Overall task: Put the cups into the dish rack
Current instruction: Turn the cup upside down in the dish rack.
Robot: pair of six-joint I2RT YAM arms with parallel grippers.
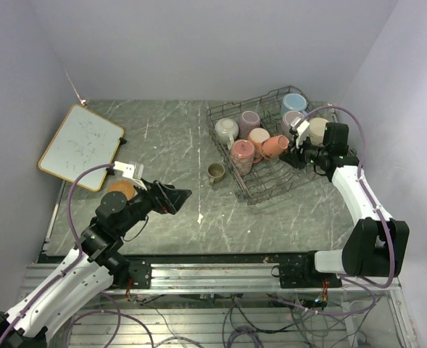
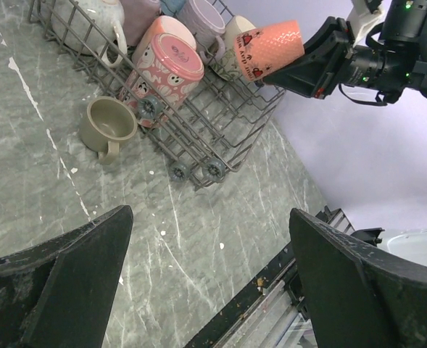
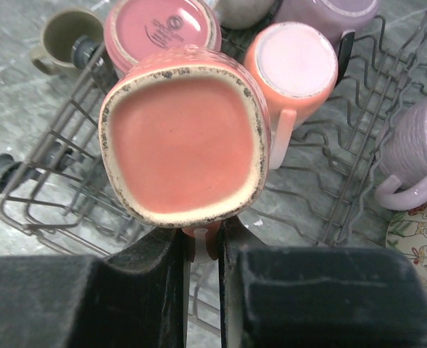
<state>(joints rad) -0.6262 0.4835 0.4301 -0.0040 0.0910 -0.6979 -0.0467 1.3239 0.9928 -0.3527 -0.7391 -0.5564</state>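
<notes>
My left gripper (image 1: 180, 197) hangs well above the table on the left, jaws spread wide and holding nothing. Just right of it, the small olive mug (image 2: 108, 127) stands upright on the table, just beside the outer wall of the rack (image 2: 191, 138). It is the only mug I can see that isn't loaded.

Further right, my right gripper (image 3: 202, 254) is clenched on the handle of a coral mug (image 3: 184, 138). It holds the mug tipped on its side above the rack, next to a pink mug (image 3: 162, 22) and a peach one (image 3: 293, 61), both already inverted inside.

I judge the step in hand is setting this mug down. That calls for lowering it into the free gap without knocking its neighbours, then letting go.

The coral mug has a squarish base with rounded corners, a rough speckled unglazed rim around it, and a dimpled wall.
</notes>
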